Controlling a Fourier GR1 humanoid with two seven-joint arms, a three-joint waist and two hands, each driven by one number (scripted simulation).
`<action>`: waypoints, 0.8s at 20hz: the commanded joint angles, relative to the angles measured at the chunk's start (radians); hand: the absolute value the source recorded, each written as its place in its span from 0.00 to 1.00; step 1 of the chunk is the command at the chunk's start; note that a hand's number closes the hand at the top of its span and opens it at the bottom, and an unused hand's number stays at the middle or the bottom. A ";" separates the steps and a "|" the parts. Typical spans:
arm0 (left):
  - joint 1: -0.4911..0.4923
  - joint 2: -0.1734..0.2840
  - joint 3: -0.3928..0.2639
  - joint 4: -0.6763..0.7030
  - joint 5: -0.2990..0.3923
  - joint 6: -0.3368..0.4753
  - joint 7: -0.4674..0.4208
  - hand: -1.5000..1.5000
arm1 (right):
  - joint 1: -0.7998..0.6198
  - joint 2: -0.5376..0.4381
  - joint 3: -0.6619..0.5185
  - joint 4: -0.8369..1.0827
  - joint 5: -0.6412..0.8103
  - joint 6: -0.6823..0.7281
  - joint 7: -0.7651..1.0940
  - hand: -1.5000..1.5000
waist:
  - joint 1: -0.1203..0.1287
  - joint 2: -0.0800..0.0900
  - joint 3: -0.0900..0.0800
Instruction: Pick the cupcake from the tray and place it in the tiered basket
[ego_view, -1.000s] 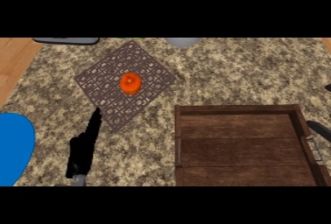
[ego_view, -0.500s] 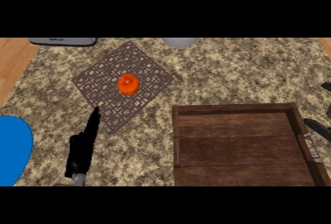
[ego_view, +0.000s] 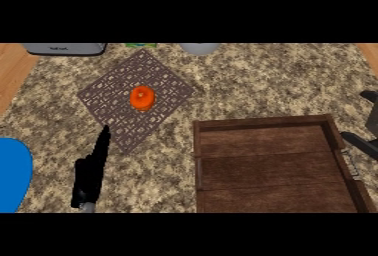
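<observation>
The black left hand (ego_view: 91, 172) lies low at the left over the speckled stone desk (ego_view: 258, 85), fingers straight and released, their tips reaching the near corner of the brown diamond-shaped lattice mat (ego_view: 137, 97). The orange cupcake (ego_view: 142, 97) sits in the middle of that mat. To the right lies the dark wooden tray (ego_view: 273, 165). The right hand (ego_view: 365, 125) shows only at the right edge; whether it is clenched I cannot tell.

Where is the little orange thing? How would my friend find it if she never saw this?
Start at the speckled stone counter and find the dark wire-mesh square, turned like a diamond, left of the big wooden tray. The cupcake sits in the middle of that mesh. It is the only bright orange, round thing there.
</observation>
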 joint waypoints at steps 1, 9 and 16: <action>0.003 0.015 0.025 0.013 0.013 -0.010 0.016 0.50 | -0.020 -0.083 -0.064 0.056 0.021 -0.102 -0.037 0.00 | -0.013 0.001 -0.002; 0.032 0.013 0.021 0.002 0.003 -0.010 0.006 0.50 | 0.028 -0.335 -0.176 0.269 0.024 -0.109 -0.007 0.00 | -0.029 -0.002 0.000; 0.054 0.020 0.066 0.005 0.025 -0.007 -0.025 0.50 | 0.205 -0.498 -0.317 0.535 -0.038 0.124 -0.195 0.00 | -0.082 -0.011 0.005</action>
